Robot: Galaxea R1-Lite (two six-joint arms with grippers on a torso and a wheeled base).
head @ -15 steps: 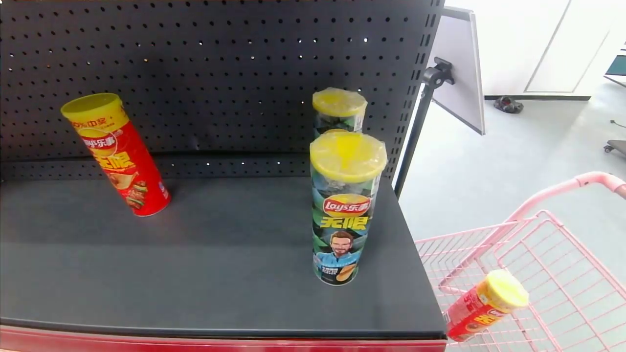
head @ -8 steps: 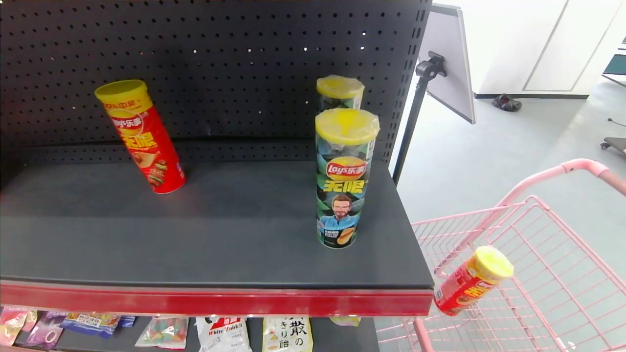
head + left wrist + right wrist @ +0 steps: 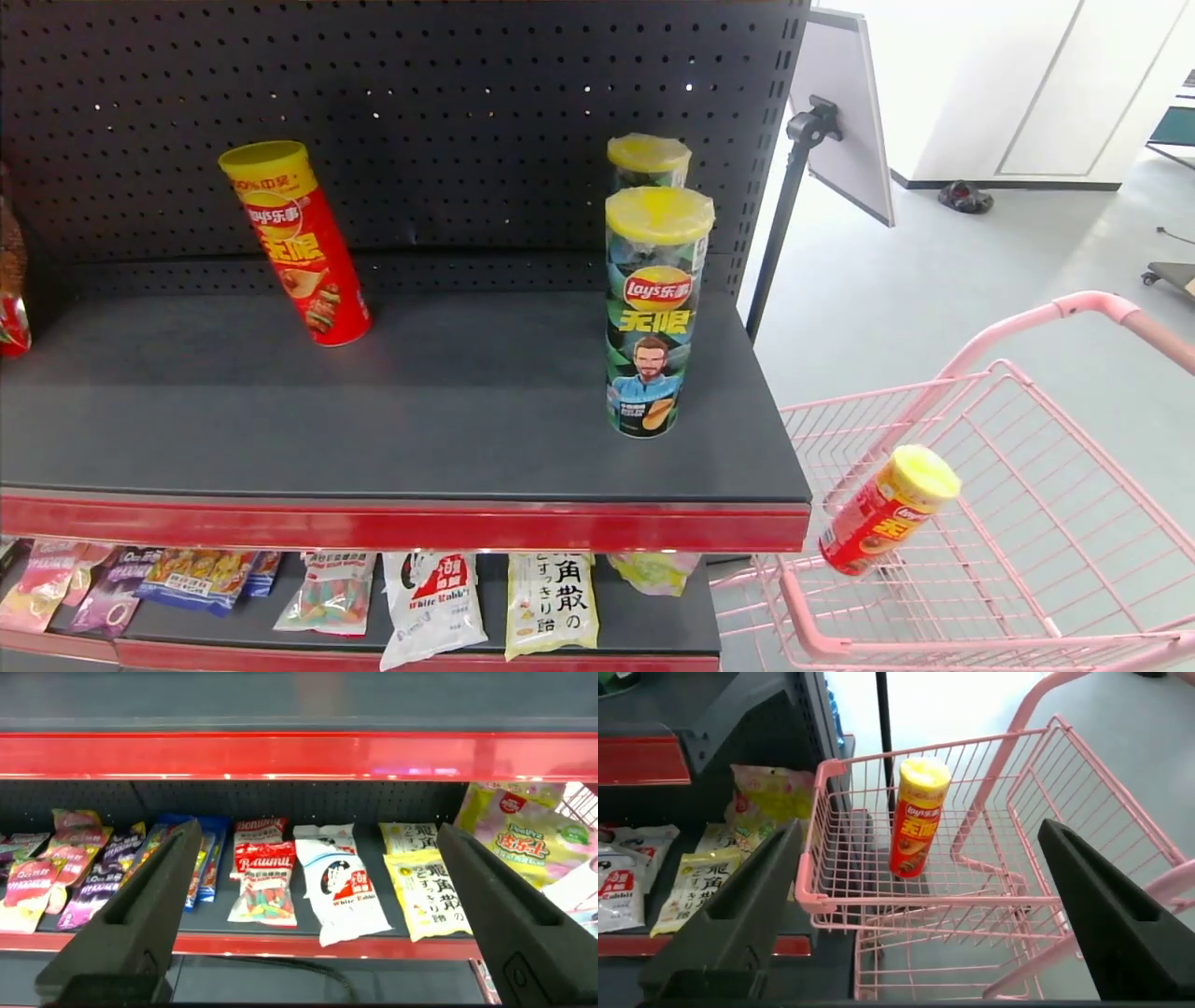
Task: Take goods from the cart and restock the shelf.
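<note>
- Two grippers sit low before the store fixture. The left gripper [image 3: 320,829], fingers spread wide, faces the lower shelf [image 3: 280,945]. The right gripper [image 3: 922,826], fingers likewise well apart and holding nothing, faces the cart [image 3: 878,896].
- A row of snack bags [image 3: 266,873] lies flat on the lower shelf, under the red front edge of the deck above.
- The pink wire cart stands just beside the fixture's right end. It holds a single red chip can [image 3: 889,511].
- That red chip can is tilted, with its base low in the basket. Its yellow lid end points up and away from the fixture.
- The upper shelf [image 3: 420,401], a black deck, carries three cans.
- The front green can [image 3: 653,317] stands upright near the right end, yellow lid on top and long axis vertical.
- The rear green can [image 3: 648,161] stands directly behind it, against the pegboard [image 3: 448,112], also upright.
- The second red can [image 3: 297,245] stands on its base well apart to the left, near the pegboard. In the head view its lid end leans toward the robot's left.
</note>
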